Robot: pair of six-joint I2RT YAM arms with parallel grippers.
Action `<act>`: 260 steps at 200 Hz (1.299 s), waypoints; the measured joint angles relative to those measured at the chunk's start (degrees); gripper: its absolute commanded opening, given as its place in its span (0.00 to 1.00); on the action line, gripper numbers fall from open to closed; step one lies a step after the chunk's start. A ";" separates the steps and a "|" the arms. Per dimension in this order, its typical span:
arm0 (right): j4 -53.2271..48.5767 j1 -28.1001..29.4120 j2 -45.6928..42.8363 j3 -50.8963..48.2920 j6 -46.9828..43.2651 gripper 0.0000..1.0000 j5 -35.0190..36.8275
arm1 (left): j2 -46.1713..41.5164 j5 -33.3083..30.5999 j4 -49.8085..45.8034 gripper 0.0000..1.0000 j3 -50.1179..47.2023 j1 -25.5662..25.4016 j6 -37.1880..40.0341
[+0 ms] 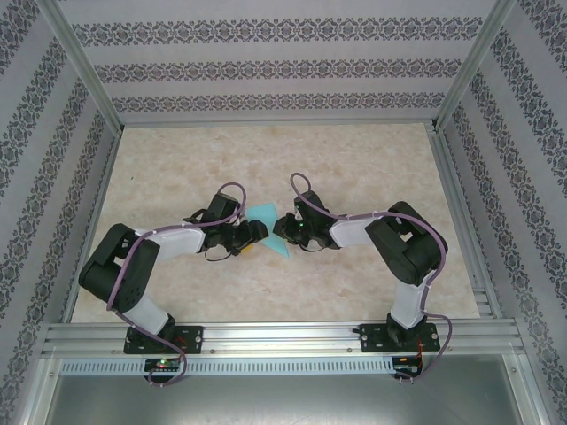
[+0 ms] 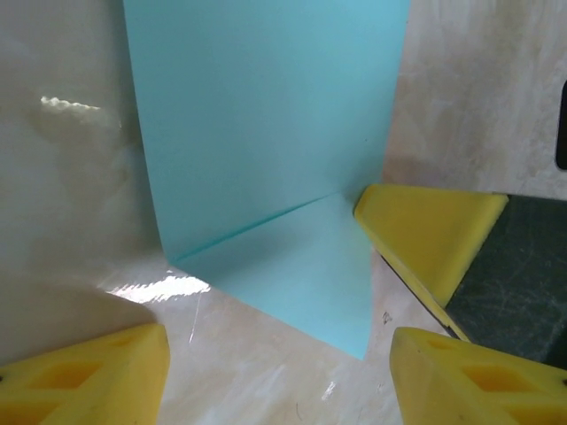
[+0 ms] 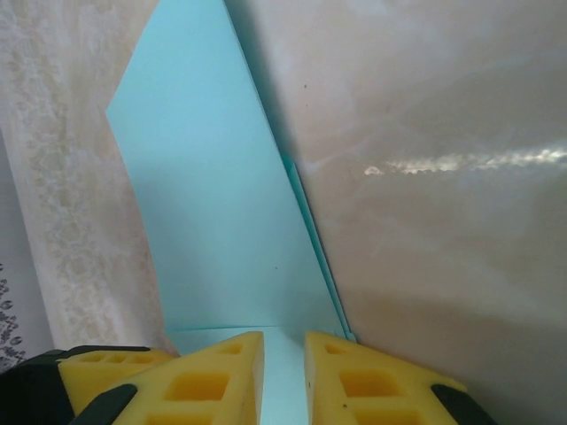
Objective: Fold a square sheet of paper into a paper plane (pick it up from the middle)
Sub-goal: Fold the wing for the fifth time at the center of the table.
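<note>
the tabletop (image 1: 354,159) is pale, marbled beige with a soft sheen and streaks of glare. the square sheet of paper (image 2: 266,133), light blue, sits on it between the left gripper (image 1: 255,233) and the right gripper (image 1: 285,227). a creased triangular flap lies on the tabletop just ahead of the left gripper, and the rest of the sheet rises from that crease.

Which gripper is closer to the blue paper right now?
Right. The right gripper rests on the paper at its edge, so it is in contact. The left gripper is open, with the paper's lower corner just ahead of its fingers.
</note>
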 measured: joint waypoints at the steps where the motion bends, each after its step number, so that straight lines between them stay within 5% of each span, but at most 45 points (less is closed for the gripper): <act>1: 0.02 -0.02 0.02 -0.02 0.00 0.20 0.00 | 0.02 0.00 0.02 0.64 0.00 0.00 0.00; 73: 2.97 -0.70 0.02 -1.46 0.26 0.21 -1.60 | 3.37 0.22 0.87 0.49 3.89 0.00 -0.09; 127: 3.43 -0.90 -0.35 -1.60 -1.25 0.30 -2.38 | 4.20 0.22 0.90 0.35 4.63 0.00 1.03; 231: -5.05 -1.14 -0.74 1.16 -15.19 0.25 -2.75 | 4.72 -0.24 0.70 0.31 6.32 0.94 6.21; 260: -6.99 -1.18 -0.46 2.19 -18.16 0.25 -3.26 | 6.14 -0.17 0.28 0.23 8.11 1.49 8.57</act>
